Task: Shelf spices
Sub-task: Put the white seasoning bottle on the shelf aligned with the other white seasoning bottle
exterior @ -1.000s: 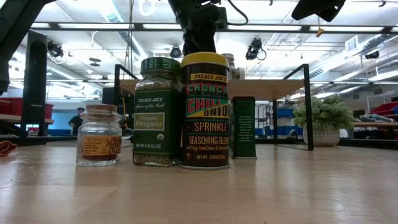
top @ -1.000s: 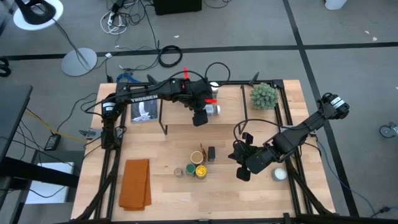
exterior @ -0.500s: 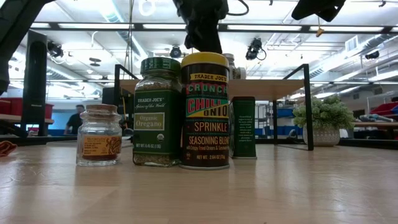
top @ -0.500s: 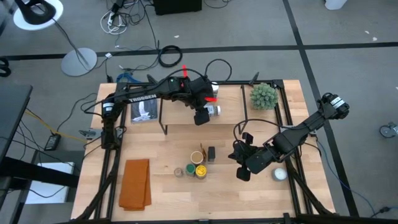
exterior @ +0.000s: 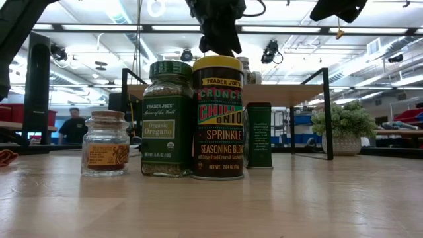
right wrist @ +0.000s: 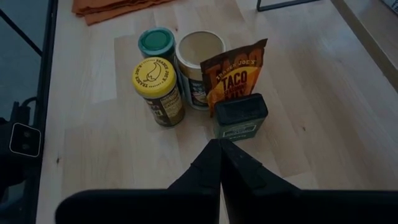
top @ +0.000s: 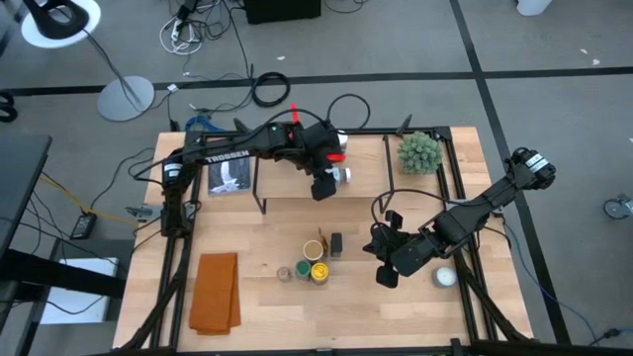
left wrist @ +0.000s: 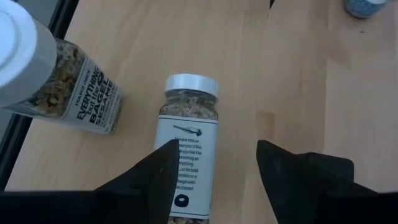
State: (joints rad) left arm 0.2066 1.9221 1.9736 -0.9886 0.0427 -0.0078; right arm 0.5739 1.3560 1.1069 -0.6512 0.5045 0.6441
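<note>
The shelf (top: pixel 282 186) stands at the table's far middle. On it a white-lidded spice jar (left wrist: pixel 189 134) lies on its side, with a second white-lidded jar (left wrist: pixel 59 93) beside it. My left gripper (top: pixel 319 188) hovers open just above the first jar, one finger to each side (left wrist: pixel 214 168), touching nothing. On the tabletop near the front stands a cluster of spices (top: pixel 315 262): yellow-lidded (right wrist: pixel 155 78), green-lidded (right wrist: pixel 157 42) and tan-lidded (right wrist: pixel 200 53) jars, a taco packet (right wrist: pixel 235 78) and a dark tin (right wrist: pixel 241 117). My right gripper (top: pixel 376 247) hangs shut to their right, above the table.
A green spiky plant ball (top: pixel 419 151) sits at the far right. A white round object (top: pixel 445 278) lies under the right arm. An orange cloth (top: pixel 216 290) lies at the near left, and a picture card (top: pixel 229 176) lies left of the shelf. A person stands in the room behind (exterior: pixel 71 125).
My left gripper has tipped a little and edged upward over the shelf, still open. The jars on the shelf have stayed where they were.
</note>
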